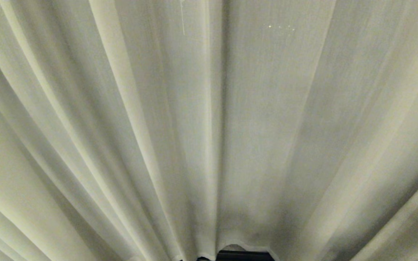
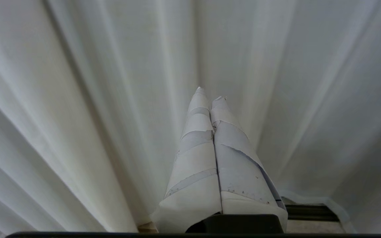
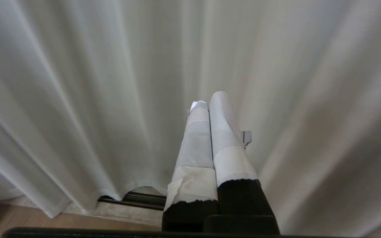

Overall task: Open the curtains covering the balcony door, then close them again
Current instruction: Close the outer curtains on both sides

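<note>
Curtains (image 1: 209,127), two panels, meet; both grippers' jaws closed.

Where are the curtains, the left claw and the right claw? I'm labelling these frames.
curtains (image 1: 267,119): head view, flat stretch of fabric right of the middle seam.
left claw (image 2: 209,94): left wrist view, between its taped, shut tips.
right claw (image 3: 209,99): right wrist view, between its taped, shut tips.

A strip of light brown wooden floor (image 3: 28,219) shows in the right wrist view. A dark metal door track (image 3: 137,200) lies along it, with the cream woven curtains (image 3: 78,115) hanging to it.
</note>
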